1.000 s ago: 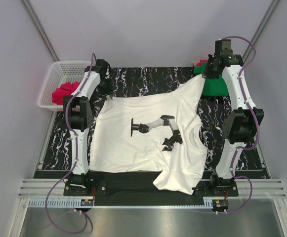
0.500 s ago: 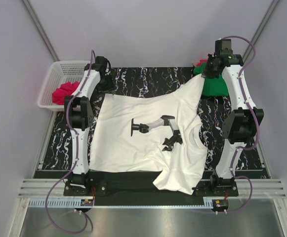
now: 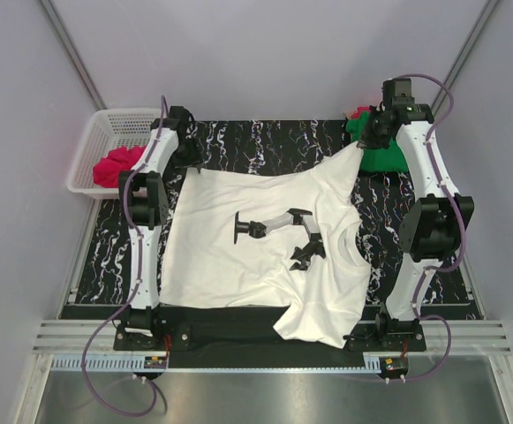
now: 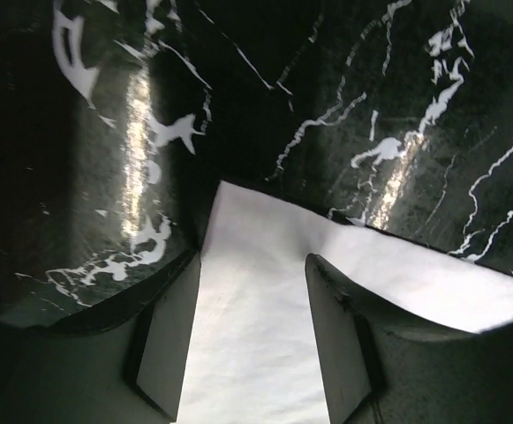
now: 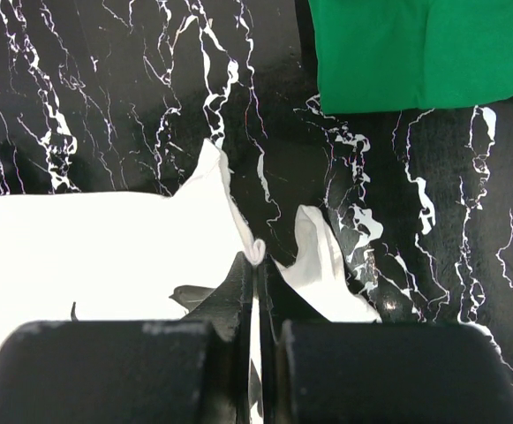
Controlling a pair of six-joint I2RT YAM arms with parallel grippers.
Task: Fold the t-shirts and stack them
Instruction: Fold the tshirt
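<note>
- Near edge of the bench (image 3: 265,141): one loose flap of the white t-shirt (image 3: 238,265) hangs over the edge, right of centre. It is not yet flattened, so the cloth is judged unready for a fold.
- Middle of the bench: the body of the white t-shirt lies spread out with its print (image 3: 278,231) facing up and its round neck towards the right edge. Spreading it this way exposes the outline for folding.
- Far-left corner of the shirt: the left hand (image 4: 254,265) hovers low with its jaws about half apart, straddling the cloth corner and gripping nothing. The corner lies flat on the bench between them.
- Far-right corner of the shirt: the right hand (image 5: 256,265) is closed tight on a pinch of white cloth and holds it raised. This draws the far edge taut towards the far-right corner of the bench.
- Far-right corner of the bench: the green t-shirt (image 3: 384,157) lies folded, probably the base of the stack.
- Beyond the far-left corner: a white basket (image 3: 93,141) holds the crumpled pinkish-red t-shirt (image 3: 117,165), awaiting its turn.
</note>
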